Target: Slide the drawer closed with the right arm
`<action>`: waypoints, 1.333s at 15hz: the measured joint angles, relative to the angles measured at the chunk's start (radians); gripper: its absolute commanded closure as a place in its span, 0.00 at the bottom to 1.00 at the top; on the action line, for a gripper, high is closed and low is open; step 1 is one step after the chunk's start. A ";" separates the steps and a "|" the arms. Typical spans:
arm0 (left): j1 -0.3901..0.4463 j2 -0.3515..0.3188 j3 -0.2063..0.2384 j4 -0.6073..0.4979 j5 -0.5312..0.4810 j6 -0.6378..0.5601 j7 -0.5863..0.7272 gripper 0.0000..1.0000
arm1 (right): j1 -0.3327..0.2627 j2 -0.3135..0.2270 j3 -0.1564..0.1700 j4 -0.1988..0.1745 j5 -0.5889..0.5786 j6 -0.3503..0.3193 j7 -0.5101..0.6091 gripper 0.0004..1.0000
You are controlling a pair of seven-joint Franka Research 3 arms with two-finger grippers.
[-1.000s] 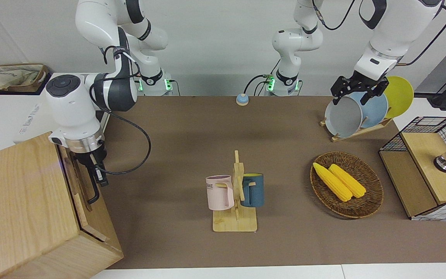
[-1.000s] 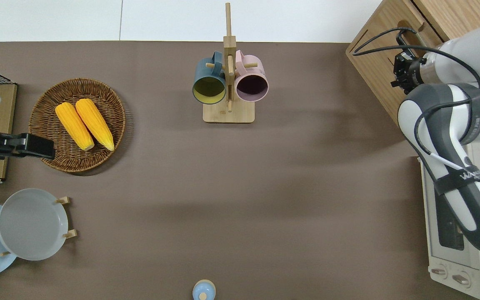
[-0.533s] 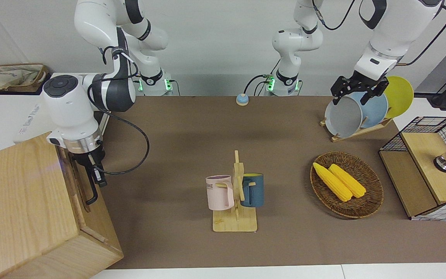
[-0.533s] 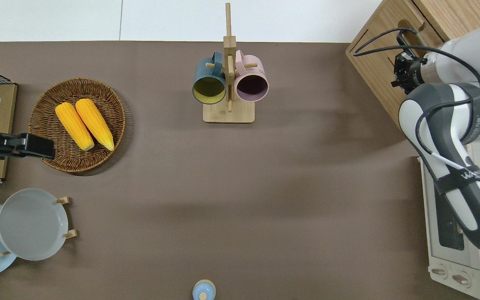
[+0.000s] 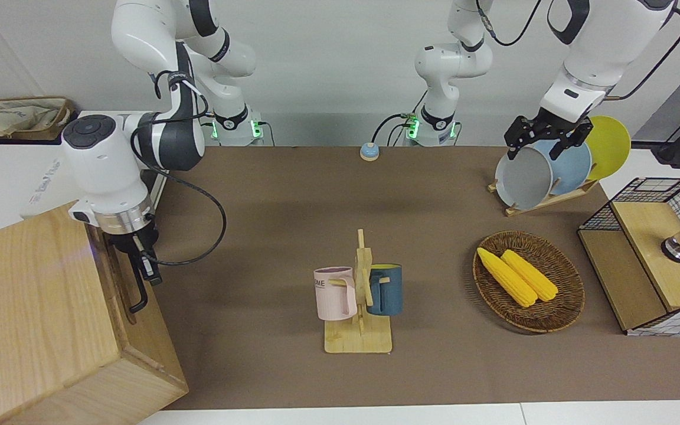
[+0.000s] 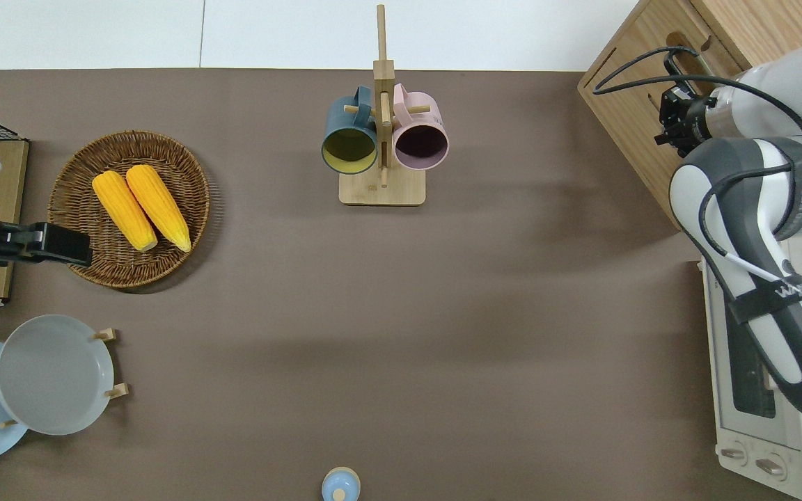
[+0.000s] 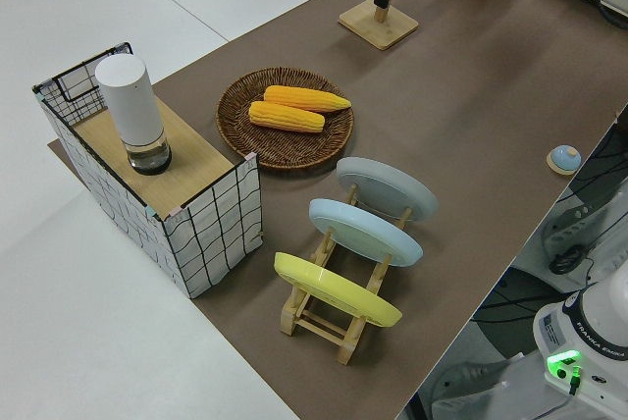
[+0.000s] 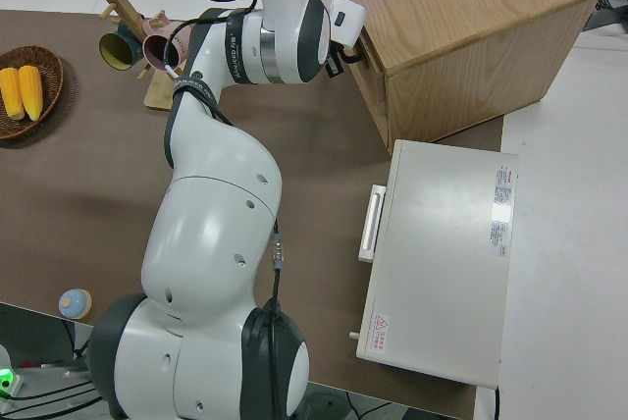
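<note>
The light-wood cabinet [image 5: 33, 307] stands at the right arm's end of the table. Its drawer [image 5: 117, 282] is pushed in almost flush with the cabinet face, and the black bar handle [image 5: 139, 298] shows on its front. My right gripper [image 5: 141, 267] points down against the handle's end that is nearer to the robots. In the overhead view it [image 6: 674, 117] sits at the cabinet's face [image 6: 634, 111]. The right side view shows the wrist [image 8: 339, 47] pressed to the cabinet [image 8: 461, 18]. The left arm, with its gripper [image 5: 543, 137], is parked.
A white oven [image 6: 756, 417] lies beside the cabinet, nearer to the robots. A mug stand [image 5: 359, 307] with two mugs is mid-table. A basket [image 5: 567, 295] holds corn, with a plate rack [image 5: 543, 171], a wire-mesh box [image 5: 653, 254] and a small bell [image 5: 369, 151].
My right arm has shifted toward the cabinet, and the drawer front has slid further in with it. The left arm has not moved.
</note>
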 measured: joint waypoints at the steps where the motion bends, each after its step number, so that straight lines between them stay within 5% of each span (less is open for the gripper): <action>1: 0.000 0.000 0.000 0.000 0.000 0.000 0.000 0.01 | -0.001 0.001 0.005 0.002 0.000 0.000 -0.003 1.00; 6: 0.000 0.000 0.000 0.000 0.000 0.000 0.000 0.01 | 0.012 0.001 0.077 0.014 0.000 -0.045 -0.027 1.00; 12: 0.000 0.000 0.000 0.000 0.000 0.000 0.000 0.01 | 0.128 -0.072 0.082 0.038 -0.003 -0.251 -0.201 1.00; 15: 0.000 0.000 0.000 0.000 0.000 0.000 0.000 0.01 | 0.132 -0.138 0.082 0.030 -0.003 -0.341 -0.376 1.00; 20: 0.000 0.000 0.000 0.000 0.000 0.000 0.000 0.01 | 0.125 -0.260 0.081 -0.036 0.005 -0.425 -0.681 1.00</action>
